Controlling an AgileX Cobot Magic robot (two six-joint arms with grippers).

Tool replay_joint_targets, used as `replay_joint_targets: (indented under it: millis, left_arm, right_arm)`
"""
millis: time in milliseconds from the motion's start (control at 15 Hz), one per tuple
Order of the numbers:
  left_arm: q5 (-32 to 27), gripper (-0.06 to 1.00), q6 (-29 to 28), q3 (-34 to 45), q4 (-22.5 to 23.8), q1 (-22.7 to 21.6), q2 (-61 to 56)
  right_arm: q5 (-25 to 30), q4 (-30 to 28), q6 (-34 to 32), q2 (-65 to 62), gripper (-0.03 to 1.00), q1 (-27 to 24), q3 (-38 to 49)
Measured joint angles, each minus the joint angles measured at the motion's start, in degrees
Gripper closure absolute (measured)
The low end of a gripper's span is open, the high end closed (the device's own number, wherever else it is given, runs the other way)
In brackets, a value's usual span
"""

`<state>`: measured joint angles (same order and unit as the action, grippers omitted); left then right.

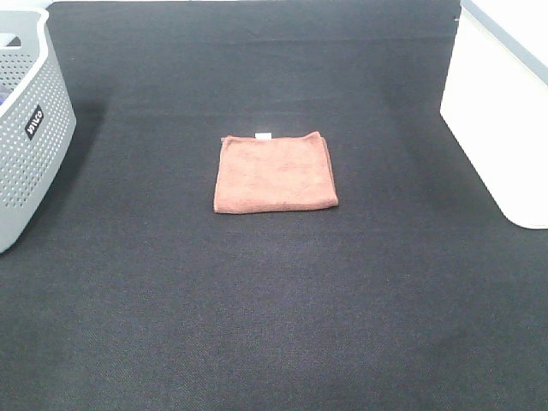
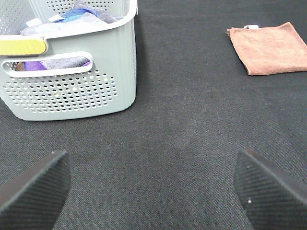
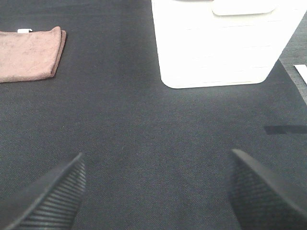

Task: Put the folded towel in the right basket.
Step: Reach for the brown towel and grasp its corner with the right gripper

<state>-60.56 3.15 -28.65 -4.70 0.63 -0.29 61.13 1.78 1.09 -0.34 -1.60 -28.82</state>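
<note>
The folded towel lies flat on the black mat in the middle of the exterior high view, its white tag at the far edge. It also shows in the left wrist view and in the right wrist view. The right basket, a plain white bin, stands at the right edge; the right wrist view shows its wall. Neither arm shows in the exterior high view. My left gripper is open and empty above the mat near the grey basket. My right gripper is open and empty in front of the white bin.
A grey perforated basket with a black label stands at the left edge; it holds several cloths. The black mat covers the whole work surface.
</note>
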Motion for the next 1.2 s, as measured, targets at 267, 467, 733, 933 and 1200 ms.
replay_joint_targets:
  millis: [267,467,733,933,1200]
  left_arm:
    - [0.0,0.07,0.0,0.0,0.0,0.0,0.0]
    - [0.0,0.07,0.0,0.0,0.0,0.0,0.0]
    - [0.0,0.07,0.0,0.0,0.0,0.0,0.0]
    - [0.0,0.07,0.0,0.0,0.0,0.0,0.0]
    - [0.0,0.07,0.0,0.0,0.0,0.0,0.0]
  right_arm:
    - [0.0,0.0,0.0,0.0,0.21,0.0,0.0]
    - [0.0,0.0,0.0,0.0,0.21,0.0,0.0]
    - [0.0,0.0,0.0,0.0,0.21,0.0,0.0]
    - [0.0,0.0,0.0,0.0,0.21,0.0,0.0]
    - [0.0,0.0,0.0,0.0,0.21,0.0,0.0]
